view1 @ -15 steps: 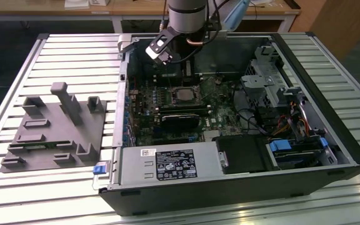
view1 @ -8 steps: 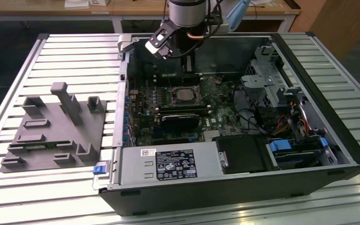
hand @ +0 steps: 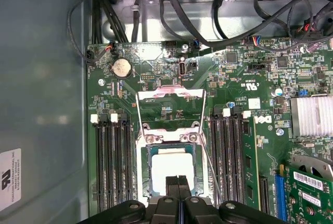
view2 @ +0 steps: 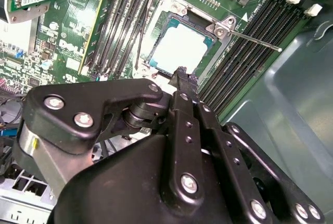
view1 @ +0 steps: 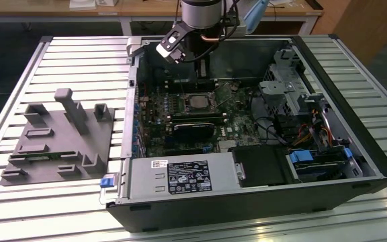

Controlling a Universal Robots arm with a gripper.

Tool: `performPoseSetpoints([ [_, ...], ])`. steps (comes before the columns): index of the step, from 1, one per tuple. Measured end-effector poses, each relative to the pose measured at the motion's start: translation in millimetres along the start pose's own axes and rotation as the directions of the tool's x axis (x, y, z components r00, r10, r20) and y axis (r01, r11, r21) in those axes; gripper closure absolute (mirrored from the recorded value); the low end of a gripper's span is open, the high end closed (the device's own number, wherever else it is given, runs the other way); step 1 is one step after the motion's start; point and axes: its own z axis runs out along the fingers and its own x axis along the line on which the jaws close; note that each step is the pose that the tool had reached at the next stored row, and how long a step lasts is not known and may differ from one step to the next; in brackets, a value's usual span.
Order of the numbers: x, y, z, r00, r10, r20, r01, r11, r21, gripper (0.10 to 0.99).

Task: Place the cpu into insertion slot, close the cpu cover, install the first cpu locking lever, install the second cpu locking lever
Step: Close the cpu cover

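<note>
Tips of my black claw (hand: 178, 179) meet, empty, above the flat silver-grey cpu (hand: 169, 164) in dark square insertion slot (hand: 148, 166), thin silver cpu cover (hand: 169, 91) open.

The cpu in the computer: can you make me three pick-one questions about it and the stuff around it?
1. Where is the cpu? A in the jaws; B in the insertion slot; C on the floor.
2. What colour is the circuit board? A red; B blue; C green.
3. How is the cpu cover? A open; B closed; C gone.
Answers: B, it lies inside the slot's rim; C, the board around it is green; A, the frame lies flipped back off the chip.
</note>
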Motion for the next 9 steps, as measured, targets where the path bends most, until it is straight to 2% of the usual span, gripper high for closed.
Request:
performPoseSetpoints([
  [9, 0.0, 0.4, -5.1, 1.0, 0.0, 0.0, 0.0, 1.0, 0.0, 0.98],
])
